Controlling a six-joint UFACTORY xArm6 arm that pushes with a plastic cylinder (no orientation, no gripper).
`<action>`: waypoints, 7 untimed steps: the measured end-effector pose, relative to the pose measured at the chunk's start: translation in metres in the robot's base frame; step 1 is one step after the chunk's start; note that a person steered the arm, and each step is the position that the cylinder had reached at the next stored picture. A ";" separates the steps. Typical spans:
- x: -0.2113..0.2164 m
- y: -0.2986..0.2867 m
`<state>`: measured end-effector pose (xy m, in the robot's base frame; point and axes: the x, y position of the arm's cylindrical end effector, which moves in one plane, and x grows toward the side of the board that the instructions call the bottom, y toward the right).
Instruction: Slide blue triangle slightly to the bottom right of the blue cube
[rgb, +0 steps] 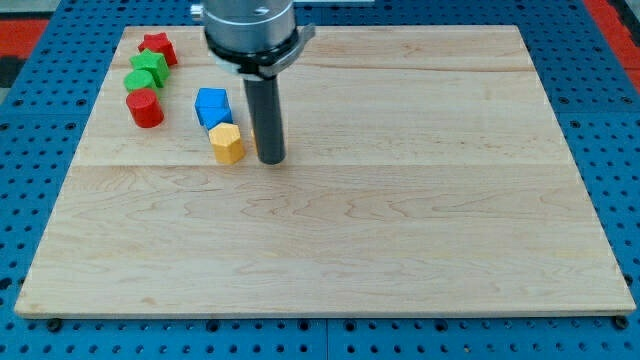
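The near part of the pale wooden tabletop (330, 250) is bare wood. Farther back sits my tip (270, 159), the low end of a straight dark rod. There are no fingers on this arm, so nothing is open or shut and nothing is held. Something yellow shows just at the rod's left edge, too hidden to make out.

At nine o'clock from my tip, just beside it, sits a yellow six-sided block (227, 143). The blue triangle (212, 106) touches the yellow block at its eleven o'clock side.

Well to nine o'clock of the blue cube is a red round block (145, 108). At twelve o'clock from that is a green block (147, 70), then a red block (158, 47) at the far edge.

The blue triangle is between the blue cube and the yellow block.
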<state>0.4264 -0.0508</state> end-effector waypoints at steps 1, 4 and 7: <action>-0.025 0.017; 0.050 -0.022; 0.019 -0.141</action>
<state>0.4450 -0.1918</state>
